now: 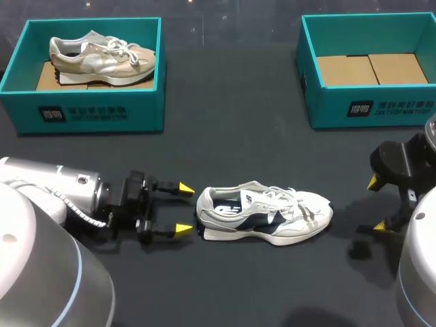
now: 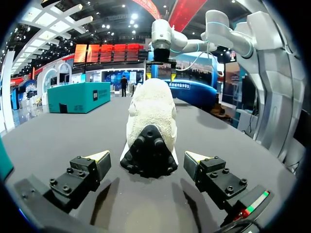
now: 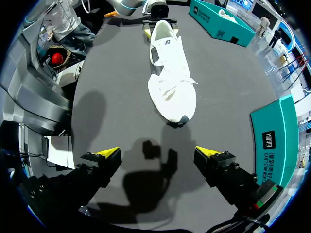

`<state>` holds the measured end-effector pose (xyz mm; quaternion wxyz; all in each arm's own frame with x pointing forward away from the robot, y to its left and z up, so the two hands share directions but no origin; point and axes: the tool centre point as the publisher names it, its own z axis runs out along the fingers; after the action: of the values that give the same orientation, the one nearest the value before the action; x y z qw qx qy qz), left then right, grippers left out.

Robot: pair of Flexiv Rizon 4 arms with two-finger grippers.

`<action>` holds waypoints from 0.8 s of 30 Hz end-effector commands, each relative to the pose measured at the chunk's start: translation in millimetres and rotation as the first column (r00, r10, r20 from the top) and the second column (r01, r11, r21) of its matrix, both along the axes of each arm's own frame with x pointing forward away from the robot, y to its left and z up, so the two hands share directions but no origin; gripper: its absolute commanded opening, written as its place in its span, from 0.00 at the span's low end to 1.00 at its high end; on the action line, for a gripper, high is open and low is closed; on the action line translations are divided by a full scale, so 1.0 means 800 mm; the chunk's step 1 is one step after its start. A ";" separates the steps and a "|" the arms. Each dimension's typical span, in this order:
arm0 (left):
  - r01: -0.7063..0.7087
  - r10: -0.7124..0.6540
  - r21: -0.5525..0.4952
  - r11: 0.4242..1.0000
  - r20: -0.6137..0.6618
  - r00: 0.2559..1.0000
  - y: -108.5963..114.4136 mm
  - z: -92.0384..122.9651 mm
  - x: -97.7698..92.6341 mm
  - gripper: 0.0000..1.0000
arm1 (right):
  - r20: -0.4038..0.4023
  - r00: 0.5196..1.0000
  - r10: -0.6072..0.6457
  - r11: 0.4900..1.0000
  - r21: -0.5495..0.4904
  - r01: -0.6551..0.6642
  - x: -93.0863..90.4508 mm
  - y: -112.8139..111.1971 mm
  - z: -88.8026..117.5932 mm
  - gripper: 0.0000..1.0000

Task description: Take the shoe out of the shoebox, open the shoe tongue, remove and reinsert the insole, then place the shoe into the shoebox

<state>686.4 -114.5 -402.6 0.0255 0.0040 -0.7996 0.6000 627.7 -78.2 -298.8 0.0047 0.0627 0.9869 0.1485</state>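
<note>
**Shoe out on the table, open claws at heel and toe**

The white shoe [image 1: 264,214] stands on its sole on the table [image 1: 231,143], outside both boxes, so you can count the first step as done. The tongue looks unopened under the laces, and the insole seems to be in place.

The shoe lies lengthwise between your arms. Its heel sits just ahead of your left claw [image 1: 184,208], in line with the gap between the fingers. Those fingers are spread wider than the heel and hold nothing, and I see no contact. That placing reads as readiness to pinch the heel and steady the shoe.

The toe points at your right claw [image 1: 378,204], which is also wide open and empty. It is near the toe but clearly apart from it, probably free to work the tongue.

Beyond the right claw stands the empty shoebox [image 1: 368,109], likely the shoe's home. Beyond the left claw, the other shoebox [image 1: 82,112] holds a beige shoe [image 1: 102,56].
</note>
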 end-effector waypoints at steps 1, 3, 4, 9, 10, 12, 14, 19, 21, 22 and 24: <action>-0.002 0.002 0.001 1.000 0.001 1.000 -0.011 -0.005 0.000 1.00 | 0.004 1.000 0.000 1.000 -0.001 0.000 -0.003 -0.001 0.000 1.00; 0.000 0.000 0.002 1.000 -0.002 1.000 -0.015 -0.006 -0.001 1.00 | 0.004 1.000 0.000 1.000 -0.001 0.000 -0.003 -0.001 0.000 1.00; 0.000 0.000 0.002 1.000 -0.004 1.000 -0.017 -0.007 -0.002 1.00 | 0.004 1.000 0.000 1.000 -0.001 0.000 -0.003 -0.001 0.000 1.00; -0.005 0.005 0.003 1.000 -0.009 1.000 -0.025 -0.010 -0.004 1.00 | 0.004 1.000 0.000 1.000 -0.001 0.000 -0.003 -0.001 0.000 1.00; -0.006 0.006 0.003 1.000 -0.010 1.000 -0.026 -0.011 -0.003 1.00 | 0.004 1.000 0.000 1.000 -0.001 0.000 -0.003 -0.001 0.000 1.00; -0.009 0.009 0.001 1.000 -0.013 1.000 -0.029 -0.012 -0.002 1.00 | 0.004 1.000 0.000 1.000 -0.001 0.000 -0.003 -0.001 0.000 1.00; -0.010 0.010 0.000 1.000 -0.017 1.000 -0.032 -0.013 -0.001 1.00 | 0.004 1.000 0.000 1.000 -0.001 0.000 -0.003 -0.001 0.000 1.00; -0.015 0.015 -0.006 1.000 -0.025 1.000 -0.038 -0.013 -0.001 1.00 | 0.004 1.000 0.000 1.000 -0.001 0.000 -0.003 -0.001 0.000 1.00; -0.015 0.015 -0.007 1.000 -0.027 1.000 -0.040 -0.013 -0.001 1.00 | 0.004 1.000 0.000 1.000 -0.001 0.000 -0.003 -0.001 0.000 1.00; -0.015 0.015 -0.008 1.000 -0.028 1.000 -0.042 -0.013 -0.001 1.00 | 0.004 1.000 0.000 1.000 -0.001 0.000 -0.003 -0.001 0.000 1.00; -0.016 0.016 -0.009 1.000 -0.030 0.999 -0.044 -0.013 0.000 1.00 | 0.004 1.000 0.000 1.000 -0.001 0.000 -0.003 -0.001 0.000 1.00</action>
<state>685.6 -145.8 -410.9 0.0338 0.0185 -0.7962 0.6039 627.7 -78.2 -298.8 0.0047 0.0627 0.9869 0.1485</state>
